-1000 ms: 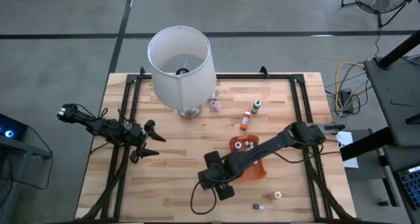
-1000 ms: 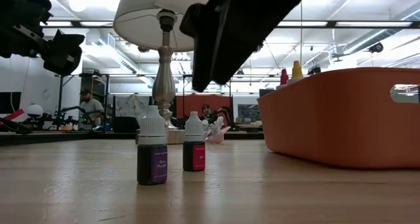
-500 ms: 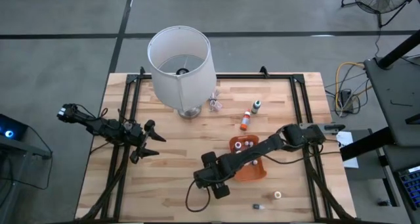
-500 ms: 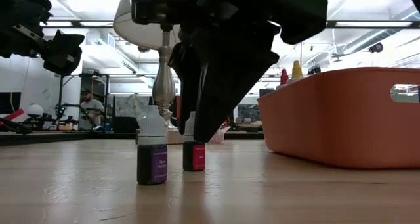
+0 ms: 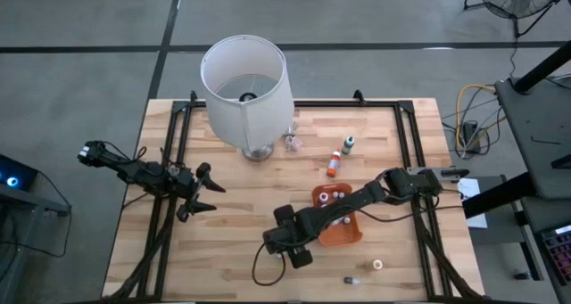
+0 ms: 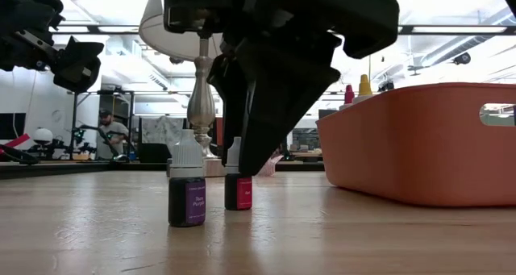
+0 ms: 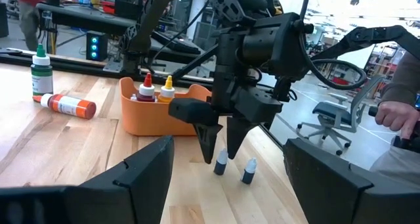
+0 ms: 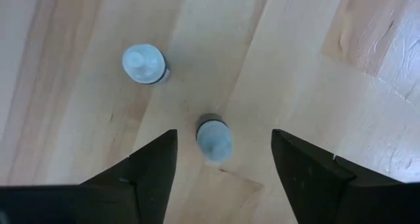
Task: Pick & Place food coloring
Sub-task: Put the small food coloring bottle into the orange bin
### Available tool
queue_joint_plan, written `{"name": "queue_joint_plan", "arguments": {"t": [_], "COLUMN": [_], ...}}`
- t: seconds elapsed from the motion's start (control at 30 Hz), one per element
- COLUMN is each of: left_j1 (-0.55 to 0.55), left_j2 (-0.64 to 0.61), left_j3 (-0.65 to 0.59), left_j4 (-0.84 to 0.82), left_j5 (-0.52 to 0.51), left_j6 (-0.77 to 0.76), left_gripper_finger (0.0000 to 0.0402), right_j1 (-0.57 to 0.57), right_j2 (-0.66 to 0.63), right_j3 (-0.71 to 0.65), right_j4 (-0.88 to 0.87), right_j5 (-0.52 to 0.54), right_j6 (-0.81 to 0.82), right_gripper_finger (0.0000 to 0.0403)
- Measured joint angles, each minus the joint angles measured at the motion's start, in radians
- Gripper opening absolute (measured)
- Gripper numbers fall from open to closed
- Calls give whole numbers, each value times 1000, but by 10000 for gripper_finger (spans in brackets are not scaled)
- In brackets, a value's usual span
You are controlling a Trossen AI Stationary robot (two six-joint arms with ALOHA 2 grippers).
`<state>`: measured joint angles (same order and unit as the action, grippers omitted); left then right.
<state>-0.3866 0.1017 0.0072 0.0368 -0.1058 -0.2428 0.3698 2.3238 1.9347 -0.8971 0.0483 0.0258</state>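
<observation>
The red bottle (image 6: 239,186) stands upright on the tabletop (image 5: 241,206), between the spread fingers of the right end effector (image 7: 222,146), which is partly open and holding nothing. The purple bottle (image 6: 187,190) stands just beside it, and the orange tray (image 5: 343,235) sits at about 3 o'clock from the pair in the high view.

A finger (image 8: 149,173) could clip the purple bottle on closing and tip it, since the two stand so near. An off-centre squeeze could also topple the light red bottle.

The left end effector (image 5: 203,190) waits open, well apart at 9 o'clock. The tabletop is pale wood planks with a lamp (image 5: 245,81) at 12 o'clock. Beyond is a workshop with a person (image 6: 107,132) seated.
</observation>
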Motion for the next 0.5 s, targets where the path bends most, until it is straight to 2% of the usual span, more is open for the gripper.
{"name": "queue_joint_plan", "arguments": {"t": [0.5], "left_j1": [0], "left_j2": [0], "left_j3": [0], "left_j4": [0], "left_j5": [0], "left_j6": [0], "left_gripper_finger": [259], "right_j1": [0], "right_j2": [0], "right_j3": [-7], "right_j4": [9], "right_j5": [0], "right_j6": [-3], "right_gripper_finger": [119]}}
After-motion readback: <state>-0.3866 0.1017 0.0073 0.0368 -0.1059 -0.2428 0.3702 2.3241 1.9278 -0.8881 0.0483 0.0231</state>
